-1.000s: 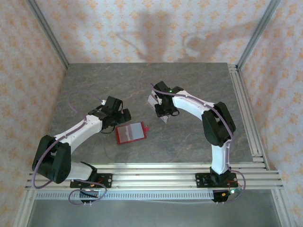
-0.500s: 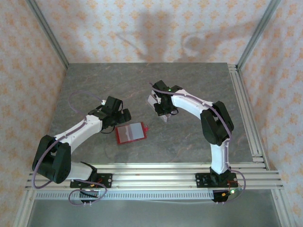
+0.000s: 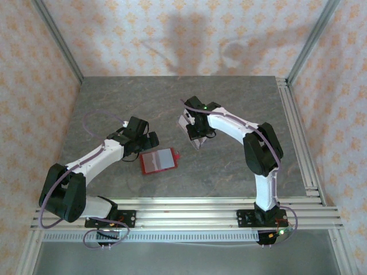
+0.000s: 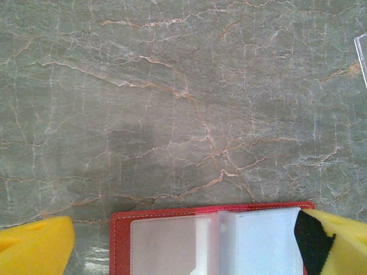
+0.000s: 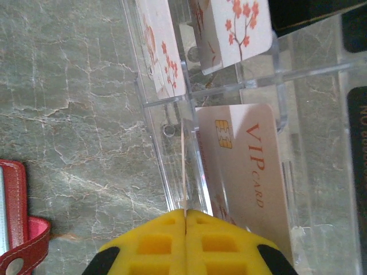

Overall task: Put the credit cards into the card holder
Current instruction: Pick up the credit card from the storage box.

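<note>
A: What's the setup here?

B: Grey veined stone bench [image 3: 114,103], orange-patterned wallpaper [image 3: 172,34] on the walls all round, and metal rails [image 3: 189,209] along the near edge where both arms are bolted.

A: And the hands?

B: The left hand [image 4: 186,229] is spread as wide as it goes and grips nothing. It sits just over one edge of the red card holder [image 4: 172,246], which lies open on the bench. The right hand [image 5: 186,213] is over at the clear tray [image 5: 166,102], fingers clenched on a thin credit card [image 5: 184,166] standing on edge. More credit cards [image 5: 246,166] sit in the slots beside it.
</note>
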You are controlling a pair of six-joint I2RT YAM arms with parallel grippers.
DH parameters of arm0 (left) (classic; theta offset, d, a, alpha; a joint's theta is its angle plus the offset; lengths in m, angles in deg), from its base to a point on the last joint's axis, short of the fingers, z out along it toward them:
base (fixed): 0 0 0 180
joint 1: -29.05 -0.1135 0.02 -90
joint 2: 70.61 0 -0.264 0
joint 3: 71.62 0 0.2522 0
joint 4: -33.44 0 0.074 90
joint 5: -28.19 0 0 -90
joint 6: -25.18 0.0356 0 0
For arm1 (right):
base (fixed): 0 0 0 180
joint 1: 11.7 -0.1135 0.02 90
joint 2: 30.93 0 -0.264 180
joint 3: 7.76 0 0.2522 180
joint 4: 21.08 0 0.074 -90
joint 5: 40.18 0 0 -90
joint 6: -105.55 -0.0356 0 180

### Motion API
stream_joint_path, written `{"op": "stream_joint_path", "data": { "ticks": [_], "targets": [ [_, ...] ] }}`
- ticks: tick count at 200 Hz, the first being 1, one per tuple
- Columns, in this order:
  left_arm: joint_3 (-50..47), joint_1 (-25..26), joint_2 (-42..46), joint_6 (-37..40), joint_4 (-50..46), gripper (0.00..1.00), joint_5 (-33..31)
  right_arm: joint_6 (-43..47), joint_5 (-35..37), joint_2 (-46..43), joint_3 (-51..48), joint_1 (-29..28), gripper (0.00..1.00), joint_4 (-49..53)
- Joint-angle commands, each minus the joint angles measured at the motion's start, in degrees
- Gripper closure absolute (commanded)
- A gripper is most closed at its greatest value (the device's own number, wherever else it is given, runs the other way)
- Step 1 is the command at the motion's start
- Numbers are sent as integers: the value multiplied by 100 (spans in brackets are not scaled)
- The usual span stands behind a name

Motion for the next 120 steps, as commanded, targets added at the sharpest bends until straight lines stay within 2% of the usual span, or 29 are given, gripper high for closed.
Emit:
{"op": "stream_joint_path", "data": {
  "ticks": [1, 31, 68, 88, 120],
  "targets": [
    [129, -18, 179, 62, -236, 0, -136, 59, 23, -274, 300, 15, 100, 285],
    [10, -21, 336, 0, -432, 0, -264, -91, -283, -770, 378, 17, 100, 231],
    [-268, -19, 613, -124, -796, 0, -354, -565, -1052, -1324, 57, -14, 100, -243],
    [-488, -17, 794, -245, -1036, 0, -488, -1022, -1534, -1571, -439, -90, 100, -915],
    [-855, -17, 933, -491, -1218, 0, -656, -1958, -2184, -1800, -1494, -324, 100, -2632]
  ]
}}
